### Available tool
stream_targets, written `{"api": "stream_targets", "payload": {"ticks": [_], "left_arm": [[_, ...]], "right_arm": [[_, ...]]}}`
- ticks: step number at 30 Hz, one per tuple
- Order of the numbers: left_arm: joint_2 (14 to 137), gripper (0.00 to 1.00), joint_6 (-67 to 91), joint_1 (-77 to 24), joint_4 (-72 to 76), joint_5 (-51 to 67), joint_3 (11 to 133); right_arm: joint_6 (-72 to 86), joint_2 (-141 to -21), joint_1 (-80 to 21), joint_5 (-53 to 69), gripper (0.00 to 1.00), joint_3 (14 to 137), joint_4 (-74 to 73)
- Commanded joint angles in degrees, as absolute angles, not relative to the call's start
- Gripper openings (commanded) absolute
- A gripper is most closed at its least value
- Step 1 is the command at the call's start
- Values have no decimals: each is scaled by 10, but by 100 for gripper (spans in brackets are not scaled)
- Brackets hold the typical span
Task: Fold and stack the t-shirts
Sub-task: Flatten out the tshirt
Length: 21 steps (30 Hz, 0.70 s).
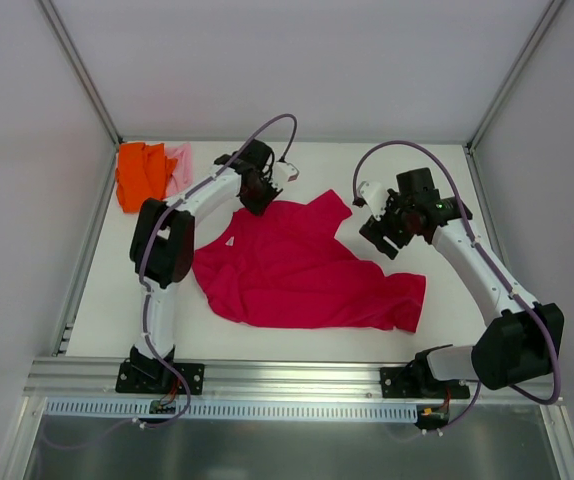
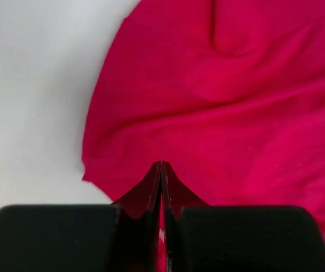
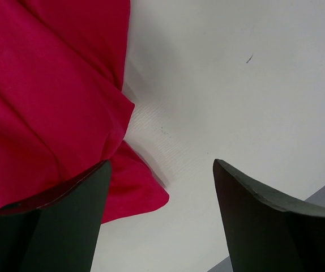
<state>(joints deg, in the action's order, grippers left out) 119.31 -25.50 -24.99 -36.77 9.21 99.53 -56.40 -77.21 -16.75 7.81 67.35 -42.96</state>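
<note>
The crimson-red t-shirt [image 1: 297, 270] lies spread and wrinkled in the middle of the white table [image 1: 87, 300]. My left gripper [image 1: 260, 192] is shut, its tips [image 2: 161, 164] down at the shirt's far edge [image 2: 219, 113]. I cannot see whether cloth is pinched between them. My right gripper [image 1: 375, 232] hangs open just right of the shirt's far sleeve [image 1: 339, 208]. In the right wrist view the near sleeve's corner [image 3: 142, 198] lies by the left finger [image 3: 66, 221], and cloth and bare table share the gap of the right gripper [image 3: 161, 164]. The orange t-shirt [image 1: 139, 176] and the pink one [image 1: 179, 167] lie bunched at the far left corner.
Grey enclosure walls [image 1: 27, 200] close in the table on the left, back and right. An aluminium rail [image 1: 287, 378] carrying both arm bases runs along the near edge. Purple cables [image 1: 407, 147] arch over each arm.
</note>
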Motion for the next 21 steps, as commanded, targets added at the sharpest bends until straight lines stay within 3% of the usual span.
{"api": "stream_targets", "payload": {"ticks": [1,21], "left_arm": [[1233,0,-255,-256,-395,102,1023],[1303,0,-245,-280,-380,22,1055]], "right_arm": [[-564,-766,-171,98,77,671,-428],[-570,-745,-174,112,75,668,-443]]}}
